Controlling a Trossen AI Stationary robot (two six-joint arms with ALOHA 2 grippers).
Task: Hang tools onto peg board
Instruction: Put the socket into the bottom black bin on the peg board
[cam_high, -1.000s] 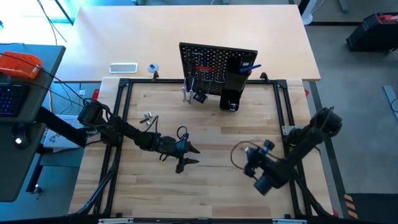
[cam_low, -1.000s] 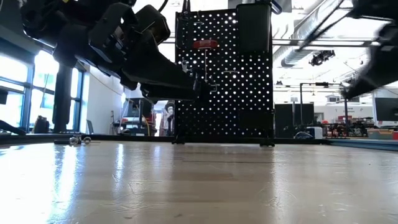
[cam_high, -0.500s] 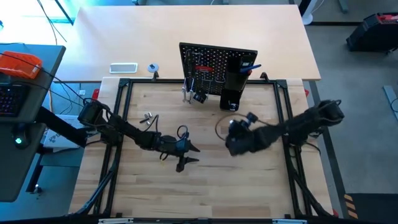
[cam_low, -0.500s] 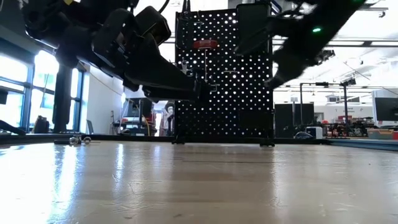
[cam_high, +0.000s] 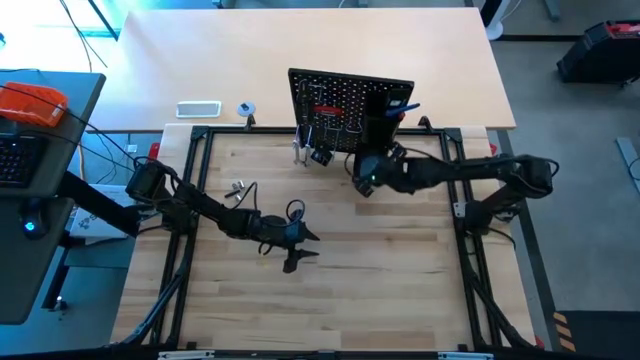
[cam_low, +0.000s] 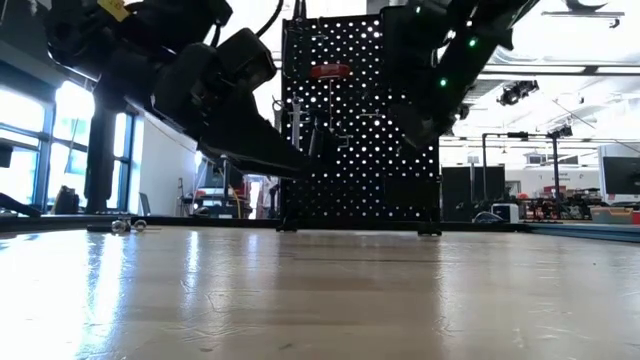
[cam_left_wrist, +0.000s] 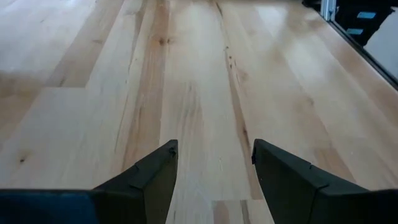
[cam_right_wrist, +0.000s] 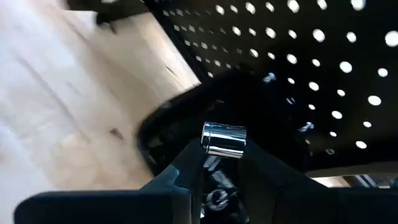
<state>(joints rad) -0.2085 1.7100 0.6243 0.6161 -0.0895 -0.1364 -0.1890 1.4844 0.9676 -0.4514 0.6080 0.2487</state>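
While left jaws gape empty, right jaws pinch a half-hidden silver piece (cam_right_wrist: 224, 140) near the peg board (cam_high: 335, 100).

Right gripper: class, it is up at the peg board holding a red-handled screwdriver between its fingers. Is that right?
Not quite. The right gripper is at the peg board, but the right wrist view shows a shiny silver metal piece between its fingers, not a red-handled screwdriver.
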